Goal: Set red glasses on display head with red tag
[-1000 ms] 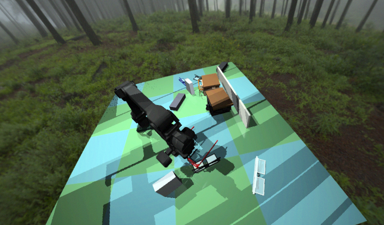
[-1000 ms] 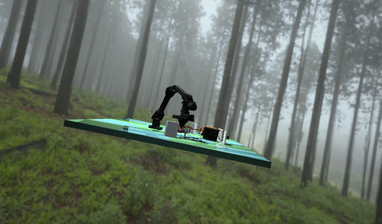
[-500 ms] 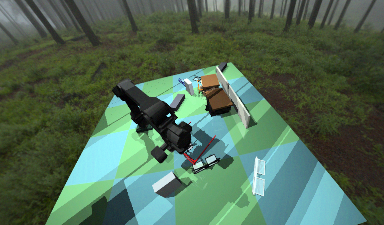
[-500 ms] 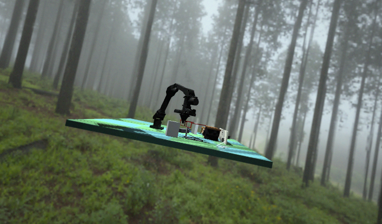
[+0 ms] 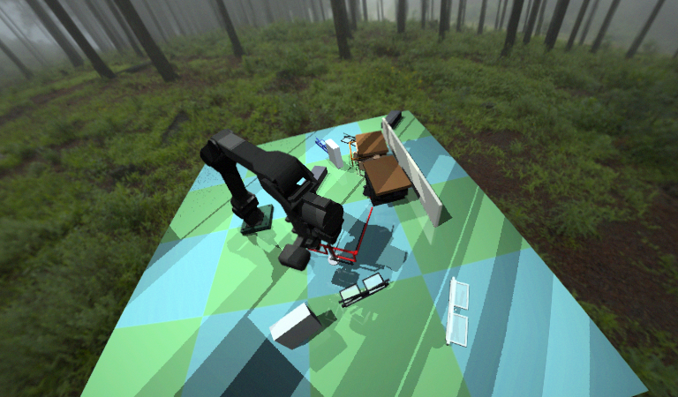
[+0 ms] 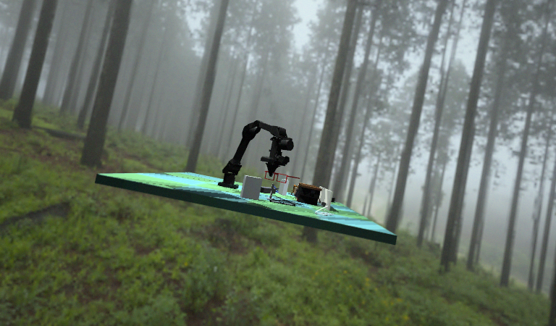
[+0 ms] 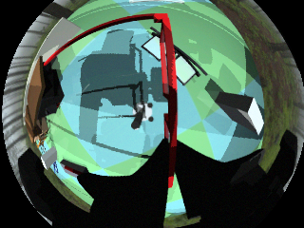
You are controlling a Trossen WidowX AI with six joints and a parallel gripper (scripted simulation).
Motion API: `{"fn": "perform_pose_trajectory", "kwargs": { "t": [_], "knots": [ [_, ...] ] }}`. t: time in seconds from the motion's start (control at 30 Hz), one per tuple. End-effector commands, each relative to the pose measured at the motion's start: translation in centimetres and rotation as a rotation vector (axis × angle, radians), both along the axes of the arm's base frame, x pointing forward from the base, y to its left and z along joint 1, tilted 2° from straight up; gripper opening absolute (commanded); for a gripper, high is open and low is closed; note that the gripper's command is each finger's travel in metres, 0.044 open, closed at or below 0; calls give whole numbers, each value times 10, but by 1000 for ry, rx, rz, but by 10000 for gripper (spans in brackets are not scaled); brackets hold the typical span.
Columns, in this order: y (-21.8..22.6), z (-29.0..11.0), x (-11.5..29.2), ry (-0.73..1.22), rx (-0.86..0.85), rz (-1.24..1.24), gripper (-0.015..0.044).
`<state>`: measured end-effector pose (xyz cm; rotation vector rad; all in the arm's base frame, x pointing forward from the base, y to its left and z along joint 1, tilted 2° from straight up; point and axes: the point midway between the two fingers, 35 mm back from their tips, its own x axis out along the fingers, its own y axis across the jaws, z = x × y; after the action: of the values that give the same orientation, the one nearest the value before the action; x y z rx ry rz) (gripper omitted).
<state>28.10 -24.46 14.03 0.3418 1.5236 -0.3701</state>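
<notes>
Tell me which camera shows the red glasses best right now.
The top view: the red glasses hang from the tool, one temple reaching toward the heads. The exterior view shows them tiny; the wrist view shows them large but distorted, the front edge-on.

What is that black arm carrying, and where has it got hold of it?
The gripper is shut on the red glasses, lifted off the table. It seems to pinch the front frame near one end; the exact spot is hidden.
</notes>
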Motion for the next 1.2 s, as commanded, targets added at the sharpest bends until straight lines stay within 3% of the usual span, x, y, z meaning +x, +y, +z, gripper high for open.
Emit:
{"fn": "perform_pose_trajectory", "kwargs": {
  "t": [0.0, 1.03, 1.17],
  "knots": [
    [22, -3, 6, 12, 9, 200, 0],
    [170, -7, 16, 20, 4, 1682, 0],
    [177, -7, 14, 20, 4, 1753, 0]
  ]
}}
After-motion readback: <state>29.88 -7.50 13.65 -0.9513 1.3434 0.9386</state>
